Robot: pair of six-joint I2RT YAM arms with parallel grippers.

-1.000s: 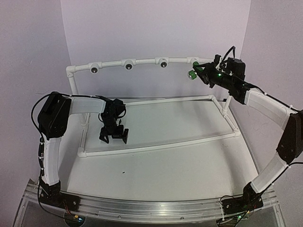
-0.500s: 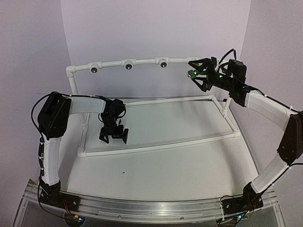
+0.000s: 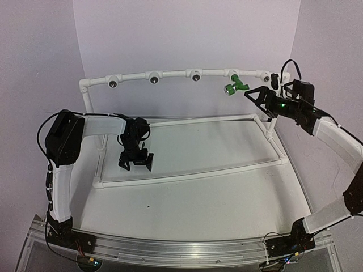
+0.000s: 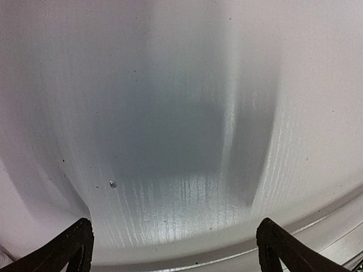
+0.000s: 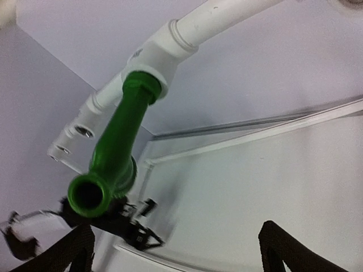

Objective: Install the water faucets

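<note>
The green faucet (image 3: 233,86) juts from a white tee fitting (image 5: 161,42), the right tool (image 3: 255,100) spread wide and empty just beside it, the left tool (image 3: 136,166) likewise spread over the bench (image 3: 215,198).

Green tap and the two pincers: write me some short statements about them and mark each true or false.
1. The tap is plugged into a white fitting on the top pipe. True.
2. The right pincer is shut on the tap. False: it is open and clear of the tap, just to its right in the top view.
3. The left pincer is open, low over the table. True.
4. The left pincer holds a second tap. False: nothing is between its fingers.
5. The tap sits at the pipe's far left end. False: open fittings with dark holes lie to its left.
</note>
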